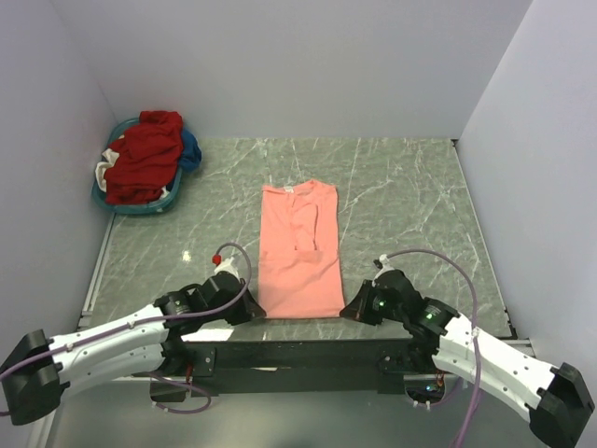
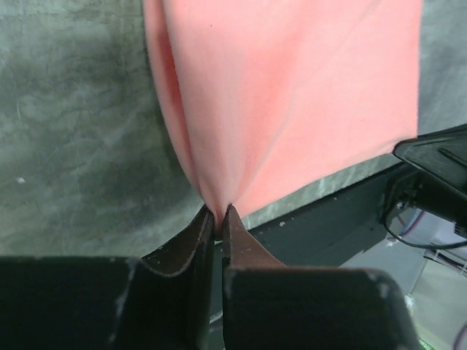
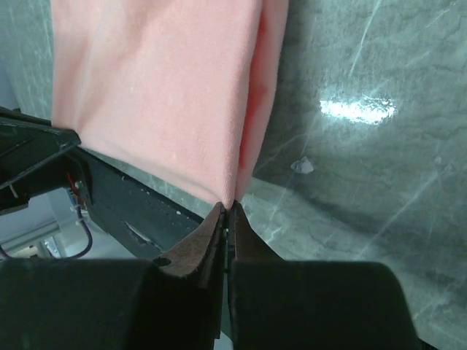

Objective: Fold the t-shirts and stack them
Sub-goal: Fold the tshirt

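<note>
White arm shells (image 1: 103, 347), black joints (image 1: 37, 373), purple cables (image 1: 424, 250), black left pincer (image 2: 217, 211) and right pincer (image 3: 228, 208) with brown pads (image 2: 191, 240)

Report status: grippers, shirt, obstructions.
Left gripper shut on salmon-pink t-shirt, near left corner. Right gripper shut on near right corner. Shirt otherwise flat, sides folded in. Nothing in the way; basket far left.

Even, diffuse lighting with faint shadows; we note one glare patch on the tabletop (image 3: 357, 109), right wrist view.

A teal basket (image 1: 140, 208) sits at the green marble table's (image 1: 401, 205) far-left corner.
</note>
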{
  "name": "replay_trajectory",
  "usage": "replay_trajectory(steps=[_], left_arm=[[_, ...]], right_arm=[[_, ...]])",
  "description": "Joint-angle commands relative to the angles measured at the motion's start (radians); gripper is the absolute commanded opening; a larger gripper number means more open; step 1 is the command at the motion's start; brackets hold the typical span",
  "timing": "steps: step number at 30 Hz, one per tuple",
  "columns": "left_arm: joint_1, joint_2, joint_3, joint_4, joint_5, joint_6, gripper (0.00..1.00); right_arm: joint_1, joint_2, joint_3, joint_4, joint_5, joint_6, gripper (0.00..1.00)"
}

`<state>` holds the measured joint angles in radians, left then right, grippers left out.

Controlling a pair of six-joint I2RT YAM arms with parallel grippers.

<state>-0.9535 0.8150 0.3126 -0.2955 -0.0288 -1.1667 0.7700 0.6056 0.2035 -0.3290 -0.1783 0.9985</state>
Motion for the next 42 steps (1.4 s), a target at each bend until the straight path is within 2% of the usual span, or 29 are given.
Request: replay_trajectory(steps=[1, 7, 11, 16, 20, 27, 42], left_arm=[[-0.017, -0.072, 0.023, -0.037, -0.037, -0.018, 0.01], [-0.021, -0.142, 0.109, -0.116, -0.106, 0.022, 0.01], [-0.022, -0.139, 0.209, -0.178, -0.184, 0.067, 0.01], [-0.011, -0.047, 0.344, -0.189, -0.282, 0.148, 0.0], [0.062, 0.061, 0.434, -0.139, -0.254, 0.251, 0.01], [0.307, 0.28, 0.584, -0.004, -0.103, 0.344, 0.0], [0.556, 0.926, 1.077, 0.058, 0.067, 0.427, 0.0]], right_arm=[[0.009, -0.069, -0.007, -0.07, -0.004, -0.017, 0.0], [0.008, -0.133, 0.08, -0.142, 0.01, -0.046, 0.0], [0.008, -0.109, 0.175, -0.168, 0.057, -0.073, 0.0], [-0.005, -0.006, 0.322, -0.139, 0.122, -0.112, 0.0], [-0.064, 0.141, 0.469, -0.119, 0.117, -0.191, 0.0], [-0.291, 0.411, 0.655, -0.042, -0.032, -0.313, 0.0], [-0.534, 1.115, 1.155, 0.015, -0.237, -0.359, 0.0]])
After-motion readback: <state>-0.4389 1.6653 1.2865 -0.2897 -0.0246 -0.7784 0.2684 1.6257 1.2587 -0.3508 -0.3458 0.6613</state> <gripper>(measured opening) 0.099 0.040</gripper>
